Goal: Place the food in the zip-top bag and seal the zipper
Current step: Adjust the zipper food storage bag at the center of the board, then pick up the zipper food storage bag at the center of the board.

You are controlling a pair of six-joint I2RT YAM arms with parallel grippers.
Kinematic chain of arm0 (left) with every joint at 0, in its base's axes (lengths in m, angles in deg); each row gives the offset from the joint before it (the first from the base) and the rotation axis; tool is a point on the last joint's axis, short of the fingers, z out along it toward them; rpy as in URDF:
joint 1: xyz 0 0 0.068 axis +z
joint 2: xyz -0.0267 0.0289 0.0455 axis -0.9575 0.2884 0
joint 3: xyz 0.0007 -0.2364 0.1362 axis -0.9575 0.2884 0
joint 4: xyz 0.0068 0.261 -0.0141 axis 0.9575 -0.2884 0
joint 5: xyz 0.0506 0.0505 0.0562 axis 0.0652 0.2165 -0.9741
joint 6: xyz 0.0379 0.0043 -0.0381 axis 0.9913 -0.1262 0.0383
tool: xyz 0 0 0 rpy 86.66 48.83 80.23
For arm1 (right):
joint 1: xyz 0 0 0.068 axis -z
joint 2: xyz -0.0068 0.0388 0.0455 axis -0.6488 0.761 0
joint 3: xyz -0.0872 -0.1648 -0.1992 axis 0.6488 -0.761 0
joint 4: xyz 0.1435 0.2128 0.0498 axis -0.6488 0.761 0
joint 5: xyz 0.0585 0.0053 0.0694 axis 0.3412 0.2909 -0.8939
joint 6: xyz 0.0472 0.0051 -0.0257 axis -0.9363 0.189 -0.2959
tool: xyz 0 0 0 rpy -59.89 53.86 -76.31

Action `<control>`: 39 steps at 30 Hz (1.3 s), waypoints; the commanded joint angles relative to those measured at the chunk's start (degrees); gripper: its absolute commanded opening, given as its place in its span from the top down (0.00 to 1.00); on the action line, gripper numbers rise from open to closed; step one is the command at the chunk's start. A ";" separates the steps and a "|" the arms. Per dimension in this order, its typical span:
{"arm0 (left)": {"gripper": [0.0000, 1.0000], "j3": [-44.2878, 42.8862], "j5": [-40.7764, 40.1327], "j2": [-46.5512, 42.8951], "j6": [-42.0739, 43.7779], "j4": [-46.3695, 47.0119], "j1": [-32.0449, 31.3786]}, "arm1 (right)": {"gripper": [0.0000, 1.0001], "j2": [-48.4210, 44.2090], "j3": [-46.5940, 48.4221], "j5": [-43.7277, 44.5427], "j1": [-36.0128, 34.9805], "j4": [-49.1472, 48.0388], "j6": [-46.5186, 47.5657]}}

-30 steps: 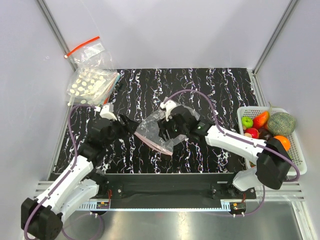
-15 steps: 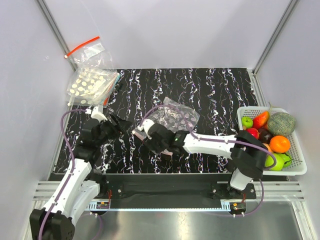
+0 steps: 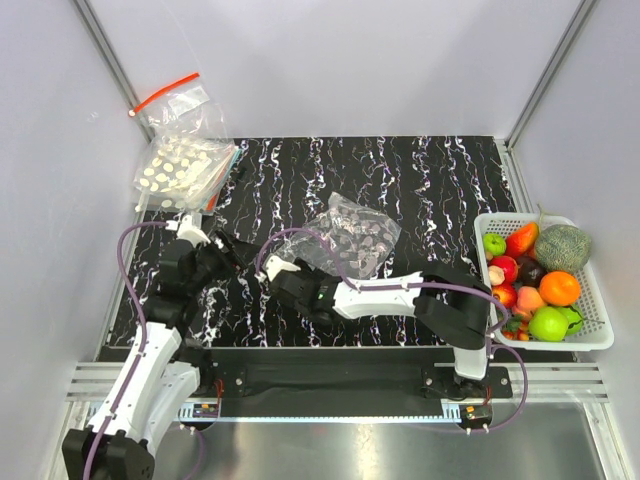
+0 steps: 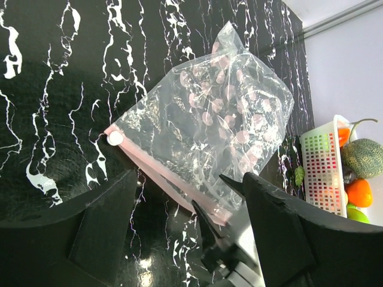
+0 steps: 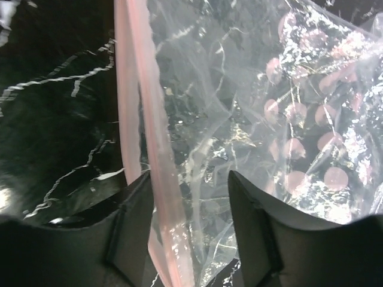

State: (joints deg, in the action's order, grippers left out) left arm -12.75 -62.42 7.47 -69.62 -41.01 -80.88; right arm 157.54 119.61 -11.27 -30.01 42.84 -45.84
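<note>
The clear zip-top bag (image 3: pixel 352 236) lies crinkled on the black marbled table. It also shows in the left wrist view (image 4: pixel 209 119). Its pinkish zipper (image 4: pixel 161 173) runs along the near-left edge. My right gripper (image 3: pixel 284 273) is open, and the zipper (image 5: pixel 157 137) passes between its jaws by the left finger. My left gripper (image 3: pixel 228 248) is open and empty, just left of the bag; it also shows in its own wrist view (image 4: pixel 191 239). The food is in the basket: a grey-green bumpy lump (image 3: pixel 562 246) and an elongated orange-red piece (image 3: pixel 522 238).
A white basket (image 3: pixel 487 219) at the right edge holds round green, red and orange fruits. Stacked bags with white dots (image 3: pixel 180 166) and a clear bag with a red strip (image 3: pixel 172 97) lie at the back left. Metal frame posts stand at both back corners.
My right gripper has moved left along the bag's mouth edge to its near-left corner. My left gripper has moved only slightly to the left. The bag lies about where it was.
</note>
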 commanded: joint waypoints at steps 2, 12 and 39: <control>0.23 -2.15 2.13 -0.82 1.13 0.88 1.04 | 0.45 1.57 1.63 6.95 -0.47 -1.43 1.52; 0.25 -2.50 3.27 -1.17 4.21 -0.62 1.31 | 0.93 -7.56 1.01 6.08 -1.00 -3.46 -2.34; 0.25 -9.45 -10.35 4.53 6.14 2.46 -20.04 | 1.00 -20.75 4.26 -6.32 3.57 0.15 -20.10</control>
State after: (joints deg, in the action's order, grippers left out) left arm -19.66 -68.48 10.31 -64.64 -38.82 -100.42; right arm 138.57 122.41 -16.87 -26.36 44.74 -64.81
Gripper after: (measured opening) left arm 0.785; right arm 0.012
